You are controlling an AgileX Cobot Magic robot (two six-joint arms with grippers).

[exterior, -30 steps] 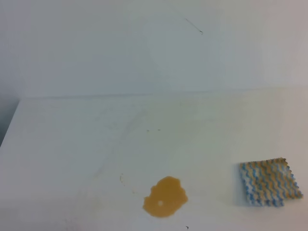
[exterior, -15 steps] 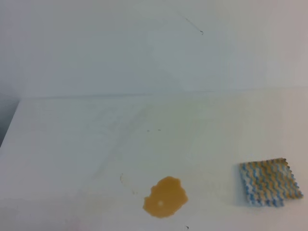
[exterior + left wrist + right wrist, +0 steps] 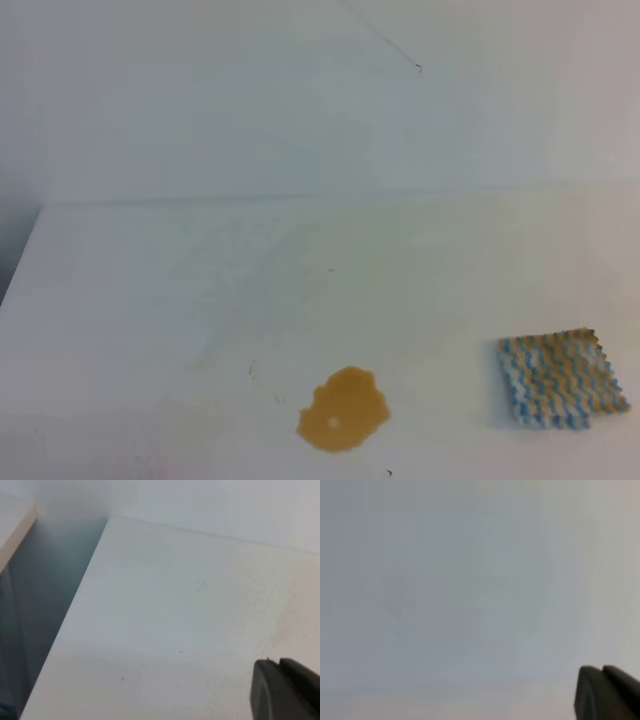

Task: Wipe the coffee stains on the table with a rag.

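A: Start at the fingers; what do the wrist views give you?

B: In the left wrist view the left gripper shows only as two dark fingers at the lower right corner; they lie pressed together with just a thin seam between them, so it is closed, and nothing sits in it. In the right wrist view the right gripper shows the same way, two dark fingers side by side in the lower right corner; closed too, on nothing.

A: And what lies beyond them?

B: Past the left fingers, bare white table with a few tiny specks, its left edge dropping to a shadowed gap; past the right fingers, only a blurred pale grey surface; I cannot tell what it is.

A: Neither arm shows from above?

B: No; the high view holds the table, the pale wall behind its straight far edge, and the task's things. The coffee stains form one amber blotch near the front edge, about centre; the rag lies flat well to the right of it, near the right edge of the view, apart from the stain.
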